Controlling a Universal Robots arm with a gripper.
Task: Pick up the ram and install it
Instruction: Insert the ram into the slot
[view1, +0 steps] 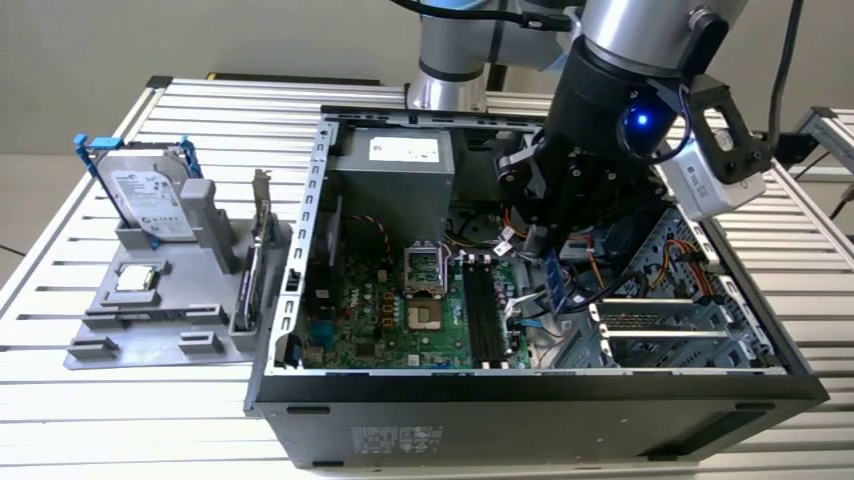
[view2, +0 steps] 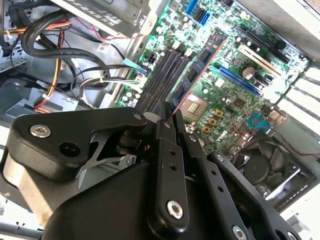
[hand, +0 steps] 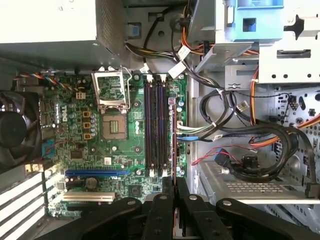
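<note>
Here, at the exterior view's left, one grey fixture (view1: 147, 320) is set on the slatted tabletop (view1: 80, 420). One silver hard drive in a blue frame (view1: 140, 190) is stood upright in it. One small square processor chip (view1: 138, 280) is laid flat nearer the camera. One card with a metal bracket (view1: 263, 235) is held on edge at the side next to the case.

Further right, one open computer case (view1: 534, 400) is laid on its side, with one green motherboard (view1: 360, 310) exposed inside. One empty processor socket (hand: 112, 117) is seen on it. Beside that lies a bank of what look like four long dark memory slots (hand: 156, 125), all unfilled.

Just to the right of those slots, one ram (view1: 557, 285) is held by the one arm (view1: 627, 60), which is reached down into the case. The jaws are closed on the stick's upper end. In the second wrist view the ram (view2: 197, 70) is seen running alongside the slots. In the first wrist view it appears edge-on as a thin line (hand: 173, 145), beside the bank and not seated in any slot. Whether its lower edge touches the board cannot be told.
</note>
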